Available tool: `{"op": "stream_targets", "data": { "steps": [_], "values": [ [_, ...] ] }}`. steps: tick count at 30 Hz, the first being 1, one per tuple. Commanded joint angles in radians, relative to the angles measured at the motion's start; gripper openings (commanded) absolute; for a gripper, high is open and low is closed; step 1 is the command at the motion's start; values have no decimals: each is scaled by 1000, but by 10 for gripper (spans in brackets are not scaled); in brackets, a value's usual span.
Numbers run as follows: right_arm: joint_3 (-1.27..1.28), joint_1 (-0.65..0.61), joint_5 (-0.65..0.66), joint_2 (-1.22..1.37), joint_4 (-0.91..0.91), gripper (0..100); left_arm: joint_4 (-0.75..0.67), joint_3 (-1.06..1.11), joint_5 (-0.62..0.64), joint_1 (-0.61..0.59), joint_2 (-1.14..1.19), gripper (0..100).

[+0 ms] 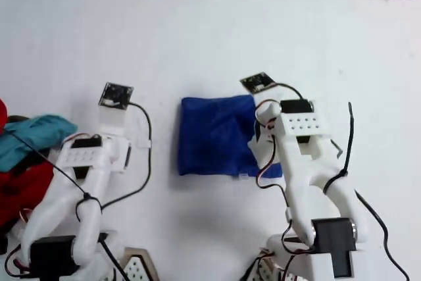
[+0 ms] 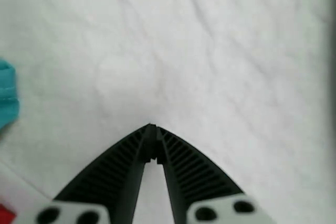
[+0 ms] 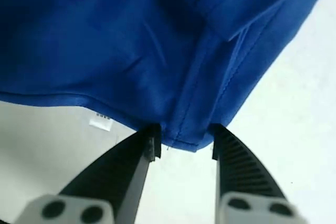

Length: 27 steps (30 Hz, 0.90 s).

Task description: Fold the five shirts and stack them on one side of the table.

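Lying folded, the blue shirt sits in the middle of the white table. One hem corner pokes in between the spread-apart fingers of the right gripper. To do this well, I think it should slide in a bit more, then pinch all the layers so none slip. The left gripper is closed on nothing, over bare table. A teal shirt and a red shirt wait beside the left arm.
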Motion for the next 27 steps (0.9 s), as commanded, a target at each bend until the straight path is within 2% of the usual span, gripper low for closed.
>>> {"op": "stream_targets", "data": {
  "steps": [1,3,7,18,23,27],
  "values": [
    [5,8,2,4,-13,169,-15,1,-6,-9,-31,25],
    [5,8,2,4,-13,145,-15,1,-6,-9,-31,25],
    [-2,8,-5,2,-15,15,-15,1,-6,-9,-31,25],
    [-17,30,-2,-8,-5,20,-15,2,-6,-9,-31,25],
    [-137,110,2,-8,84,20,-15,2,-6,-9,-31,25],
    [-193,127,3,-8,162,20,-15,2,-6,-9,-31,25]
  ]
}}
